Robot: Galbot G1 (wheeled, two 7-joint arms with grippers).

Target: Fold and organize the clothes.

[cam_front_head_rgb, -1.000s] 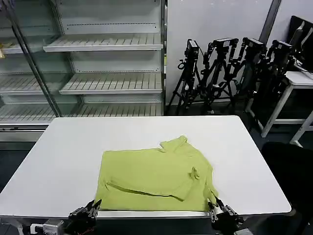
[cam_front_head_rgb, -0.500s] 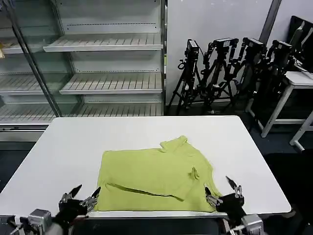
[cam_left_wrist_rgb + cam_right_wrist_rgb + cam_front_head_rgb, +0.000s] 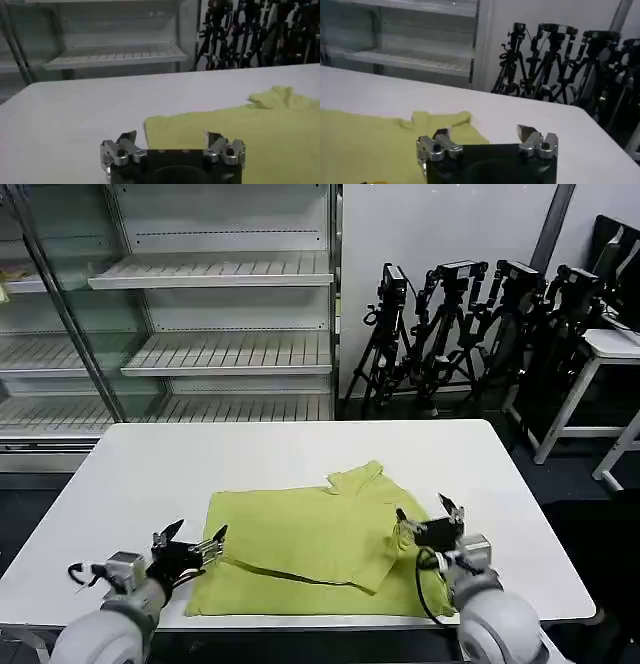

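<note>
Hovering wide open, empty: left hand (image 3: 192,540), right hand (image 3: 430,518), over shirt (image 3: 310,544).

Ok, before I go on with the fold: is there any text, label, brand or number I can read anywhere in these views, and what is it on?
None can be read.
The shirt shows plain yellow-green fabric on the white table: no print or label is visible.
The shelves carry no readable signs.
The cameras on tripods are too small for any brand marks.
The left gripper and right gripper, jaws open, bear no legible marking.
</note>
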